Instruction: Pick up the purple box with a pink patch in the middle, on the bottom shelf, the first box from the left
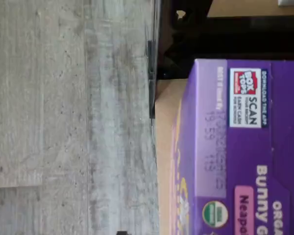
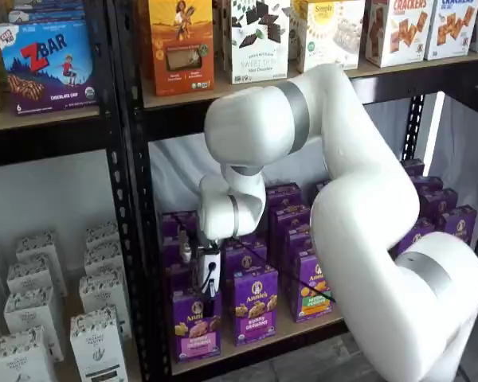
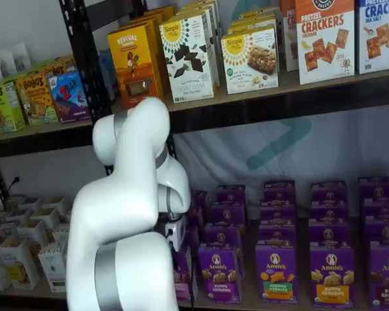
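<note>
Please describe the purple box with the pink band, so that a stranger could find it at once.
On the bottom shelf of the black rack, look at the front row of purple boxes, just under the gripper. The purple box stands at that row's left end. Its low front band is pink, while the neighbouring box carries a purple band.

The gripper [image 2: 205, 280] hangs directly above the purple box [image 2: 196, 328], apparently just clear of its top; its neighbours stand to the right along the bottom shelf [image 2: 259, 344].
</note>
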Robot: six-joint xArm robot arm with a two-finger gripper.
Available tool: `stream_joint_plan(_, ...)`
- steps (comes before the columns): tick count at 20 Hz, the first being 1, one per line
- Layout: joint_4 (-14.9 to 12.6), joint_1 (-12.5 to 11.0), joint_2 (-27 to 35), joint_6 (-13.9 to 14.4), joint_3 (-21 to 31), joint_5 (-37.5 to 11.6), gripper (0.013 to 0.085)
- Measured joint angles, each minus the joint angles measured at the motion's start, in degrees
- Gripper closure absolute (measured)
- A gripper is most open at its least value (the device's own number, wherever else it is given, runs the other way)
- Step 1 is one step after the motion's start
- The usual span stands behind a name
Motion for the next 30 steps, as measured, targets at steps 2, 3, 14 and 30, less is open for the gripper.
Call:
stream_joint_plan(2,-0.04,0.3,0.35,0.24,0.2,-1.24,0.013)
stream_joint_plan(3,-0.06,0.41,0.52,0.35,0.26,-1.66,0.013)
stream_joint_plan(14,-0.18,0.72,0.99,0.69,0.41,-2.21,0.021)
stream_joint_plan(30,0.71,0.76,-0.57,-0.2,2.98,-3.64,0.037)
